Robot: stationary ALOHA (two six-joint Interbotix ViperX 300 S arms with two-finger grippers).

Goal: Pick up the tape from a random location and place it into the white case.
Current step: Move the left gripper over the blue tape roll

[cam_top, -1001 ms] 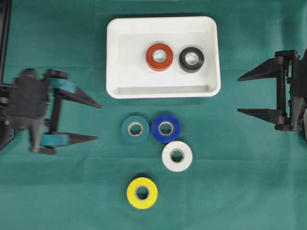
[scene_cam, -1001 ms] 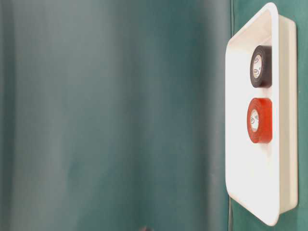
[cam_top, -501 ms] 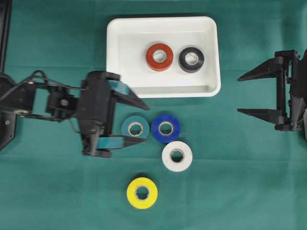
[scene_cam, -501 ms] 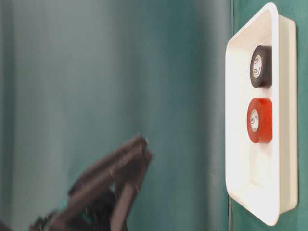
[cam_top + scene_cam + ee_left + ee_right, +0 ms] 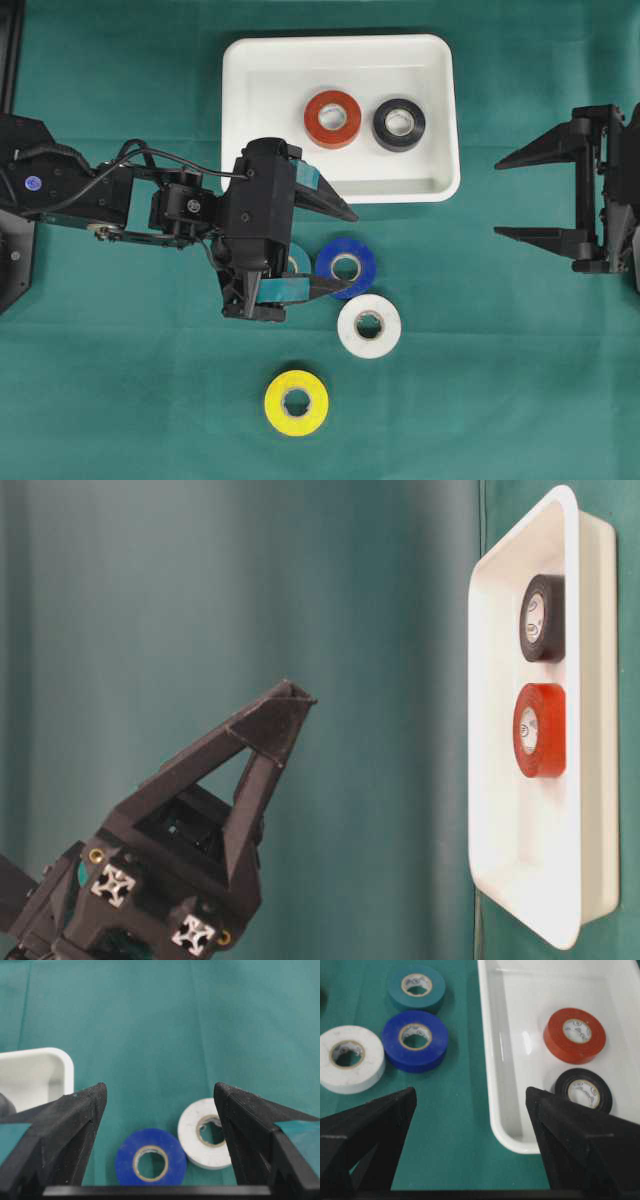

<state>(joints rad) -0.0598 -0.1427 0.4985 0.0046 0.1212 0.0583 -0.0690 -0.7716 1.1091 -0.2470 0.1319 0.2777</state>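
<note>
Overhead, the left gripper (image 5: pixel 345 250) covers most of the teal roll (image 5: pixel 416 986), which only the right wrist view shows whole. The left gripper gapes wide and empty, fingers either side of the blue roll (image 5: pixel 346 267). Six rolls: yellow (image 5: pixel 296 402) alone toward the cloth's (image 5: pixel 500 400) near edge with bare cloth around it, teal, blue and white (image 5: pixel 369 326) bunched mid-cloth, red (image 5: pixel 333 118) and black (image 5: pixel 399 124) inside the case (image 5: pixel 250 120) by the far edge. The right gripper (image 5: pixel 512 197), spread wide and empty, sits at the right edge.
</note>
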